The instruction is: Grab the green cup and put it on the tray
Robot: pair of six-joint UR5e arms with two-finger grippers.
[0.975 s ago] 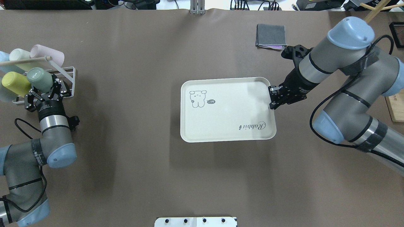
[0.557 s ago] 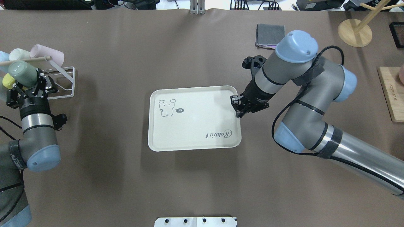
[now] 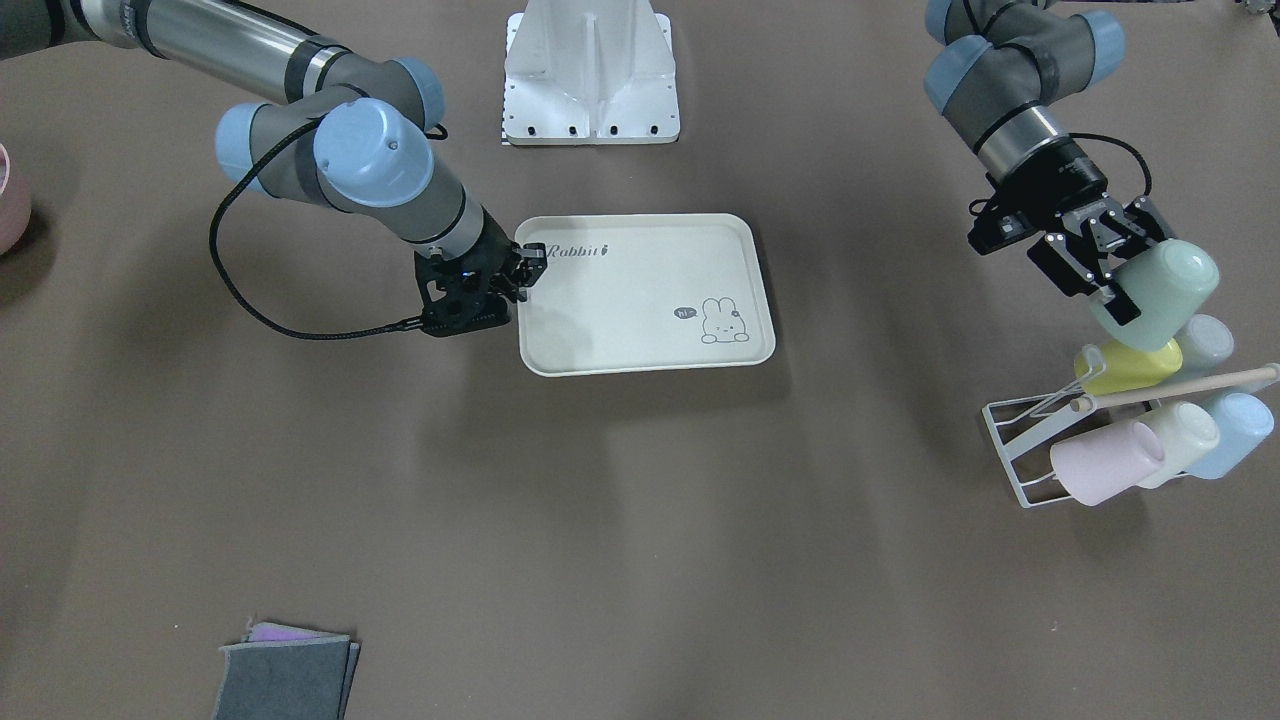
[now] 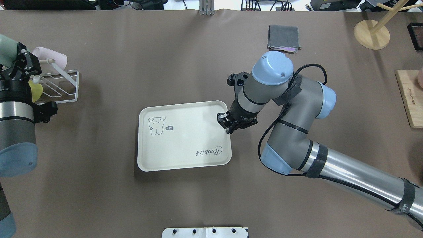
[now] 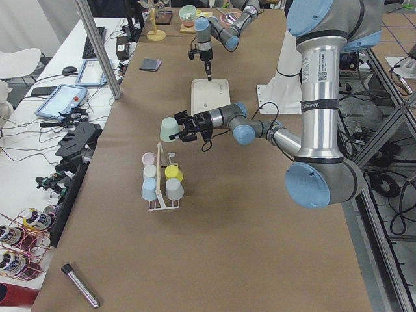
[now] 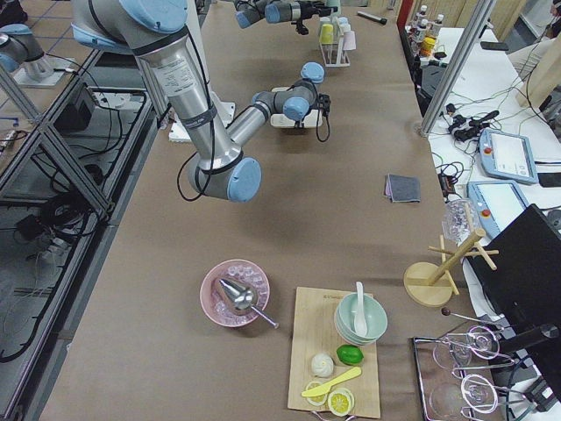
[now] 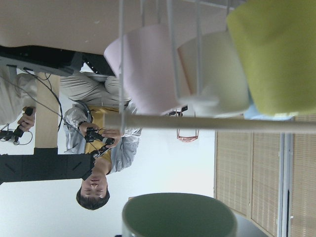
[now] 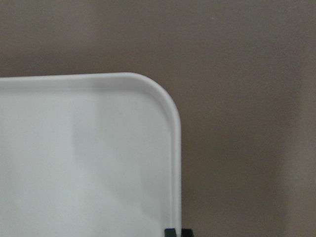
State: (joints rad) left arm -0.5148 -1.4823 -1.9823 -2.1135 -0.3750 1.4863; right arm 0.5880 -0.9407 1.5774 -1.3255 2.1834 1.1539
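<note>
Right fingers (image 4: 228,128) seemingly pinching the tray (image 4: 185,145) have dragged it leftward.

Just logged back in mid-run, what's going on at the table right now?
The left gripper is holding the green cup upside down in the air, just above the rack where the other cups sit. The right gripper is clamped on the edge of the tray near one corner. The tray is empty, so the cup has not yet been placed on it.
</note>
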